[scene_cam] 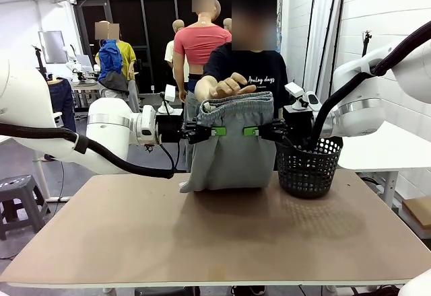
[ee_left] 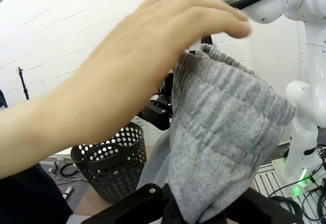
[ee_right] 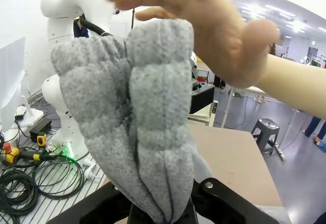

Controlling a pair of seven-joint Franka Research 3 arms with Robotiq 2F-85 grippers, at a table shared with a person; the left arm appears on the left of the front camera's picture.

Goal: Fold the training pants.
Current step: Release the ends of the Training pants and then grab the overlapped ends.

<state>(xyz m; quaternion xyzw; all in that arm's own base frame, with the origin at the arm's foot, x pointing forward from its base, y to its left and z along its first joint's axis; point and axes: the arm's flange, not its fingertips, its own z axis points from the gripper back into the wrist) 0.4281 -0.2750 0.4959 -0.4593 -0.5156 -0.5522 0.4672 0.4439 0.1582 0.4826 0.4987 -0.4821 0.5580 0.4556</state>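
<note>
In the front view the brown tabletop [scene_cam: 202, 242] spans the lower half of the frame. The training pants [scene_cam: 232, 148] hang at centre frame, waistband up, with their lower end resting on the tabletop. The black mesh basket [scene_cam: 308, 168] stands just right of them. A person's hand [scene_cam: 225, 85] lies over the waistband from above. Your left tool [scene_cam: 213, 132] and right tool [scene_cam: 254, 132] are both clamped tight on the pants, 1 at each side just below the waistband.

The left wrist view adds the basket's perforated wall at lower left, behind the grey cloth. The right wrist view adds the cloth gathered into 2 thick ridges rising from the bottom edge, and a corner of the tabletop at lower right.
</note>
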